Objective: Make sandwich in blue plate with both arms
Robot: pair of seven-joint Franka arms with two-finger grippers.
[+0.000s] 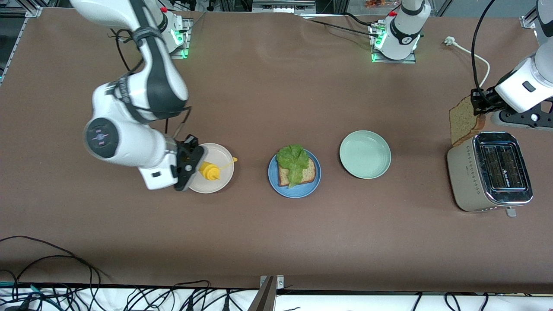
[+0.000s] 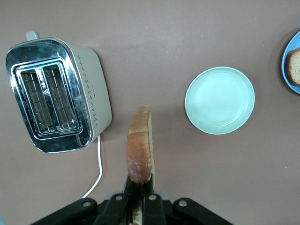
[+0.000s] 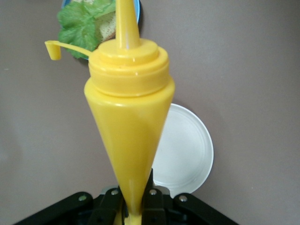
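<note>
You are not getting any readable text here — no word, number or brand is coming through clearly on anything in view. The toaster [image 1: 490, 172] is showing a small dark mark on its chrome top between the slots, and a round badge is sitting on the right arm's joint, but neither one is resolving into letters you could read. The yellow squeeze bottle [image 3: 129, 117] and the plates are showing plain surfaces — no label on any.

plates: three – blue plate [image 1: 294, 188], green plate [image 1: 365, 154], white plate [image 1: 223, 160]
bread slices: two seen, perhaps more under the lettuce – bread on plate [image 1: 307, 175], held bread [image 1: 464, 121]
lettuce leaves: one – lettuce [image 1: 293, 162]
toasters: one – toaster [image 1: 490, 172]
yellow bottles: one – yellow bottle [image 1: 210, 171]
</note>
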